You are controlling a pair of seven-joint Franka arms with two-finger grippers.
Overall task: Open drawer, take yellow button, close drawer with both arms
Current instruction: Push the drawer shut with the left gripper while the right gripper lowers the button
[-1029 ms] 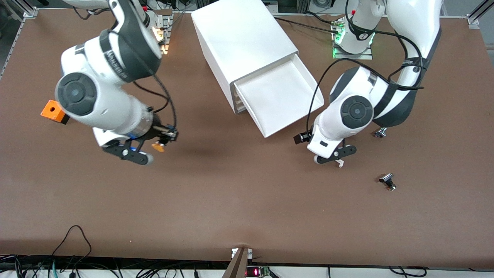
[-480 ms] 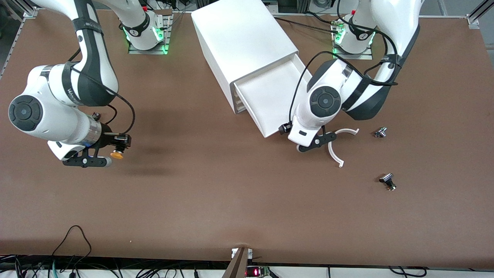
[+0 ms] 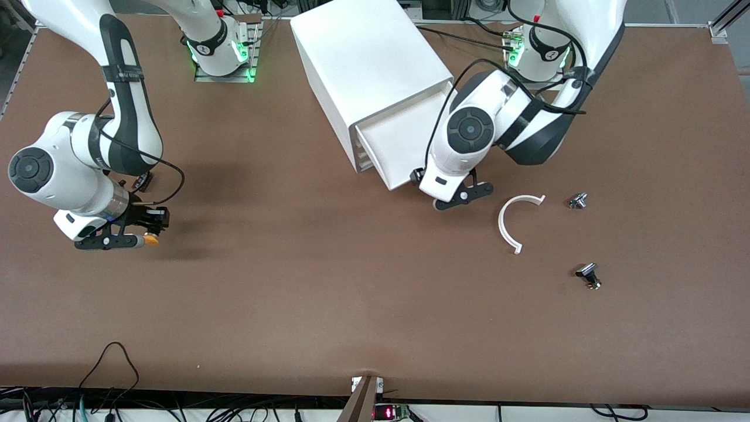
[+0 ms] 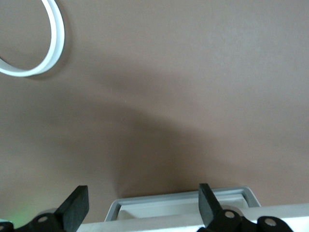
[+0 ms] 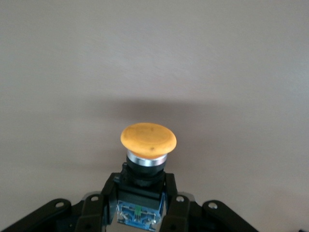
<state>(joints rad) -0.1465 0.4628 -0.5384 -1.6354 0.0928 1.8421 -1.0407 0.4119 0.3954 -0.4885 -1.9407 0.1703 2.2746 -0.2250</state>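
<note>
The spread left gripper (image 3: pixel 454 198) should press squarely on the drawer (image 3: pixel 395 146) front; the right gripper (image 3: pixel 153 228) pinches the button (image 3: pixel 152 239) well apart from the cabinet (image 3: pixel 366 64).

Your right arm (image 3: pixel 120 99) reaches out from its base toward its own end of the desk, elbow bent, the forearm angled down and the wrist turned so the right pincer (image 3: pixel 153 230) hangs low over the desk, pointing down. Its fingers (image 5: pixel 169 212) are clamped tight on the black-and-blue body of the button (image 5: pixel 148 140), cap facing outward. Your left arm (image 3: pixel 527 111) folds back on itself near its base, the wrist tipped downward, and the left pincer (image 3: pixel 463 196) sits just at the front edge of the drawer (image 3: pixel 392 146). Its fingers (image 4: pixel 75 209) are spread wide with nothing between them.
</note>
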